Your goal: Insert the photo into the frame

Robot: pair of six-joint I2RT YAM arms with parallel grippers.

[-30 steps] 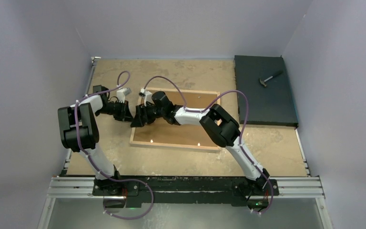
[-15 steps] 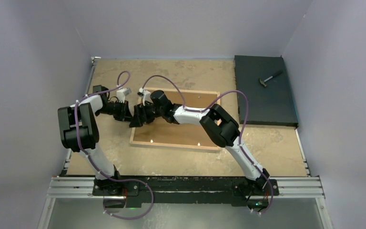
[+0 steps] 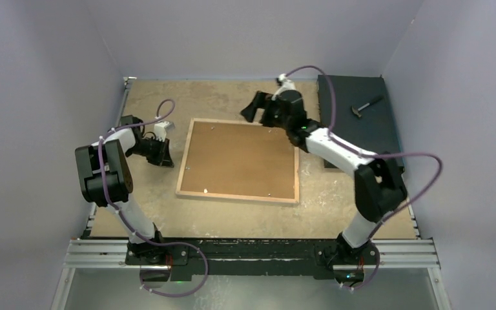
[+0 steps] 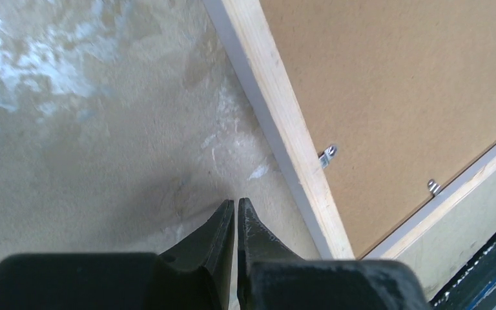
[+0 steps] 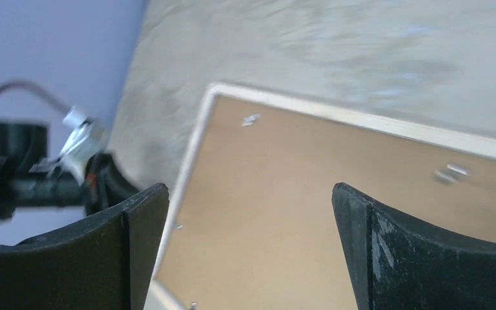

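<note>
Face-down frame [image 3: 236, 196]: we judge it stiff, light, best gripped by its wooden rim. Left hand [image 4: 236, 205] pressed together alongside; right hand [image 3: 256, 106] spread near its far edge.

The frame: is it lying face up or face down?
Face down: the frame shows its brown backing board and metal clips upward.

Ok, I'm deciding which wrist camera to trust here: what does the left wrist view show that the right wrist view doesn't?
Only the left wrist view: the left fingers, shut, over bare tabletop beside the wooden edge of the frame. Only the right wrist view: the right fingers, open, plus the left arm and the purple wall. Both: the frame lying back up, its brown backing board and small metal clips.
</note>
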